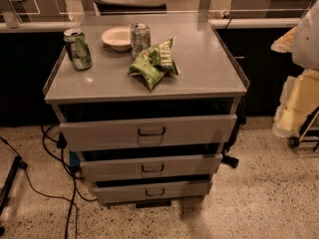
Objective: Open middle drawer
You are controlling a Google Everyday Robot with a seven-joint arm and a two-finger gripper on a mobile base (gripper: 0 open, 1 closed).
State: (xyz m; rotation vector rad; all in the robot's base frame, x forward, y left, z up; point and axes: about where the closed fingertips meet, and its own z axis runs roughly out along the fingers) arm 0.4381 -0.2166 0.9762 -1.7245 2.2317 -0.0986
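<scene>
The grey metal cabinet [149, 73] stands in the middle of the camera view with three drawers down its front. The middle drawer [109, 168] is a low, wide grey front with a small dark bar handle [152, 169] at its centre. A dark gap shows above its front edge. The taller top drawer [99, 133] sits above it and the bottom drawer [119, 192] below it. The gripper is in view at the right, and nothing touches the handle.
On the cabinet top stand a green can [78, 49], a white bowl [117, 37], a silver can [140, 37] and a green chip bag [154, 62]. Black cables [55, 158] lie on the floor at the left. The robot's gripper shows at the right.
</scene>
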